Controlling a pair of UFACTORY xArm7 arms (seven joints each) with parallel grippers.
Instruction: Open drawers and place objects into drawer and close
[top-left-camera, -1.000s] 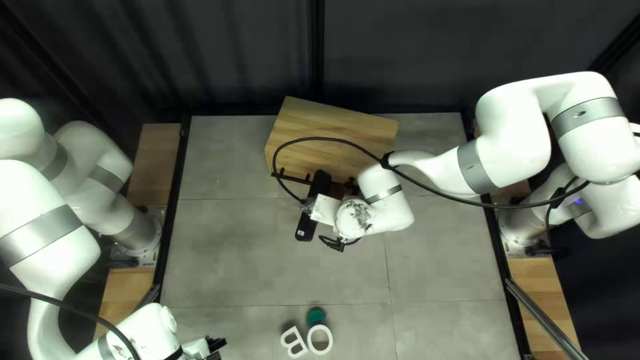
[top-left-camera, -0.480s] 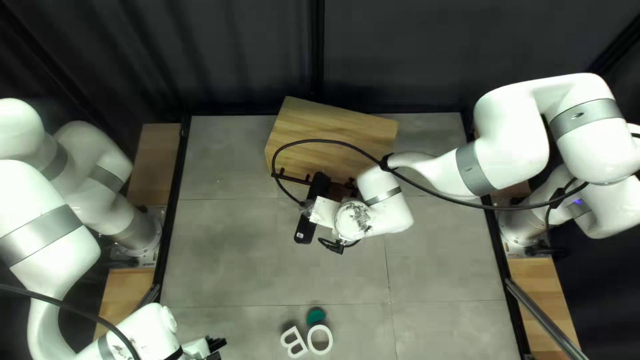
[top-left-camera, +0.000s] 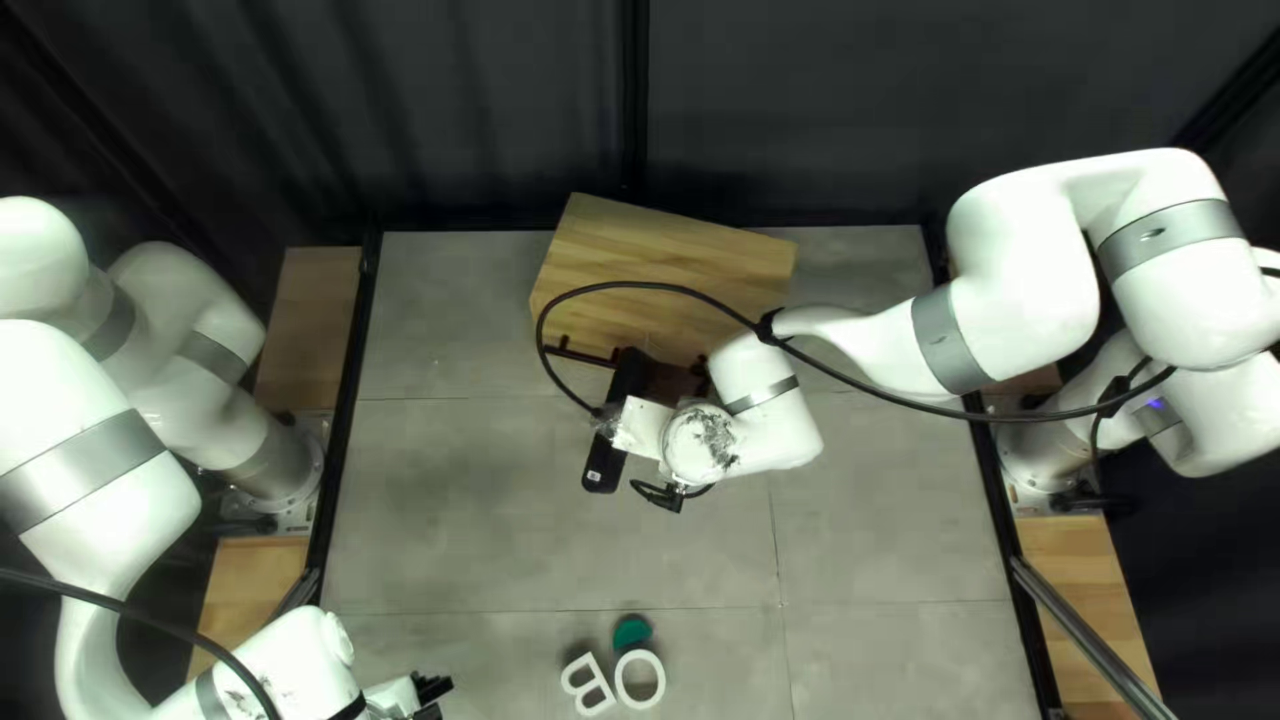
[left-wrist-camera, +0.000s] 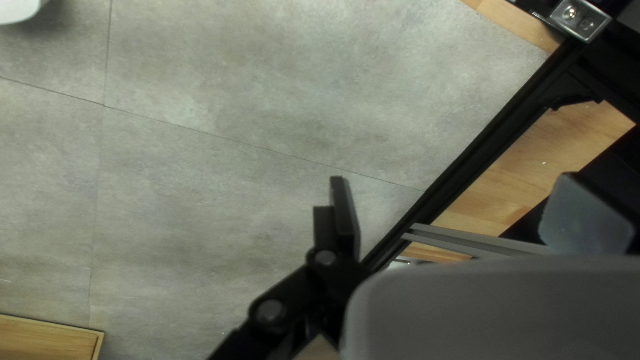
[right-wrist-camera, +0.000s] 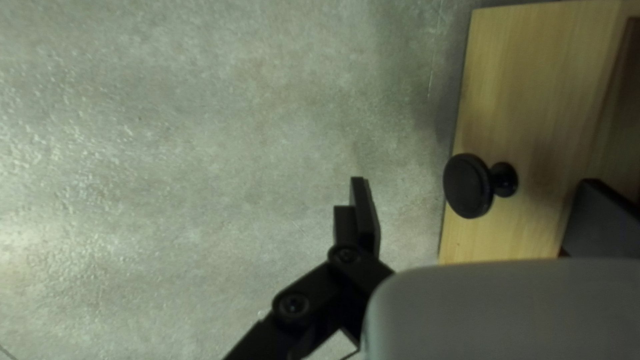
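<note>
"Firstly, state the count."

"Grippers, two: left gripper [top-left-camera: 434,694] and right gripper [top-left-camera: 614,427]. Wooden cabinet [top-left-camera: 667,260], one. White letters, two: B [top-left-camera: 587,684] and O [top-left-camera: 640,680]. Green piece [top-left-camera: 632,632], one."

"Location and condition?"

"Cabinet: pale, grained, angled near the far edge. Letters: near edge, side by side; green piece just beyond the O. Both grippers: fingers spread. Round black knob [right-wrist-camera: 468,187]: between the right gripper's fingers."

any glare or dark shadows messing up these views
top left view: curtain nearly black, faint folds, while the white arms look bright; right wrist view: sheen on the tabletop, dim shadow beside the knobbed wooden front; left wrist view: soft shadow by a cut-off white thing
</note>
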